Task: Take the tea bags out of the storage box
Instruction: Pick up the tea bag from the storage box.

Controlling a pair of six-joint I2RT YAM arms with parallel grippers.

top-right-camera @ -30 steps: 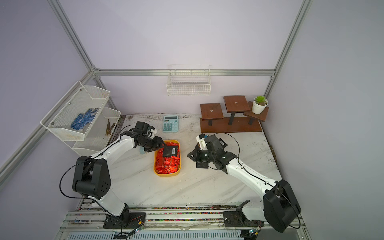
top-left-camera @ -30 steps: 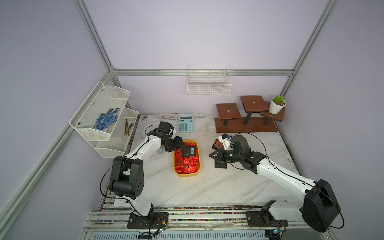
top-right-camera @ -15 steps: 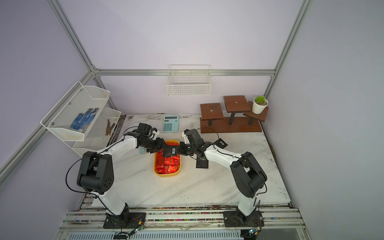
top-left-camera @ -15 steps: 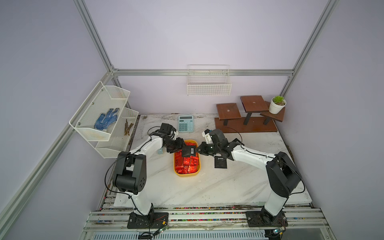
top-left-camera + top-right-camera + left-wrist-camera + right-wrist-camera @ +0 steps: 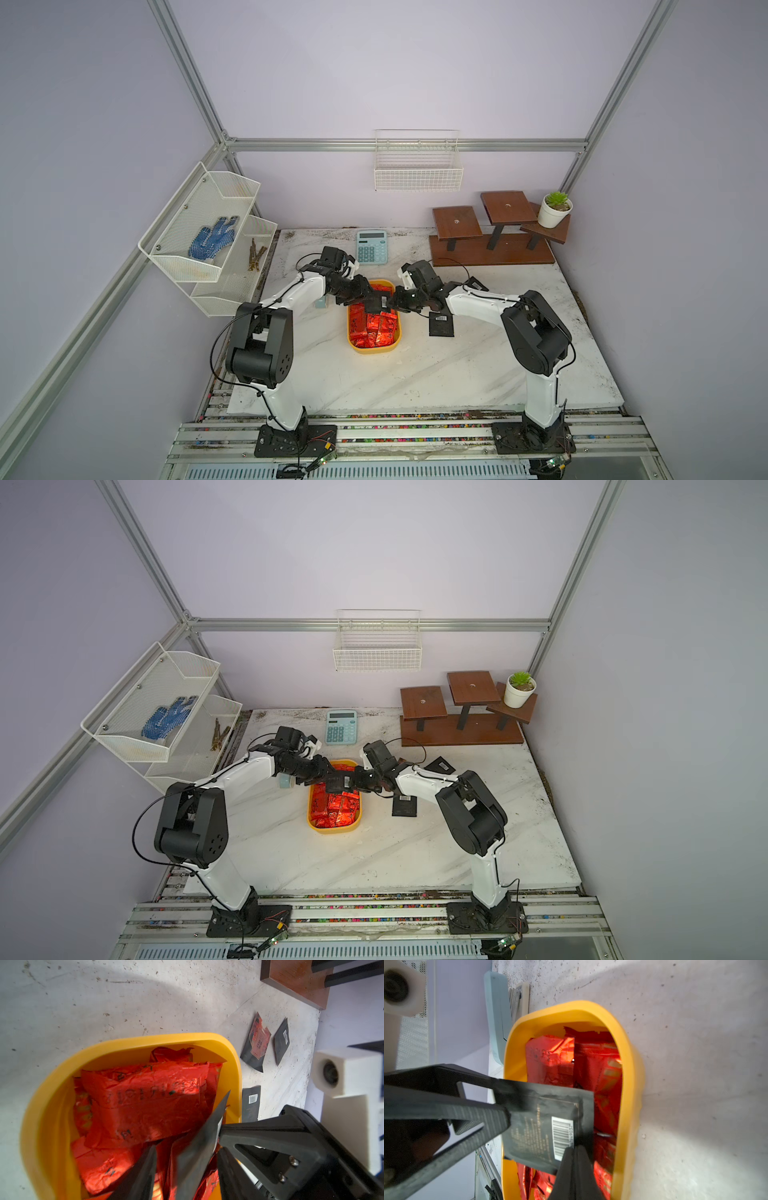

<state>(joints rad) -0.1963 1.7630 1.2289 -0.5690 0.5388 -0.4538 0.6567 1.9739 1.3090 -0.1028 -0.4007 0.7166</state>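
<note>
**Q:** Top views, what changes?
**A:** The right hand (image 5: 390, 306) has swung in from the right side of the worktop (image 5: 519, 353). It meets the left hand (image 5: 370, 300) over the storage box (image 5: 375, 350), mid-worktop.
**Q:** Left wrist?
**A:** Fingers (image 5: 141, 1174) straddle a black tea bag (image 5: 199, 1147); grip undeterminable.
**Q:** Right wrist?
**A:** Clamped shut at its barcode label (image 5: 562, 1136). Likely a handover; open worktop lies toward the right edge.

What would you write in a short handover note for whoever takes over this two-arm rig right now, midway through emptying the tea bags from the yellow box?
Right gripper: shut on a corner of a black tea bag, held above the yellow box.
Left gripper: open, jaws on either side of that same tea bag, not visibly clamping it.
Done: three tea bags lie on the table, on the right arm's side of the box.
Left: the box is full of red tea bags. Set the held one down on the table, then go on emptying.
</note>
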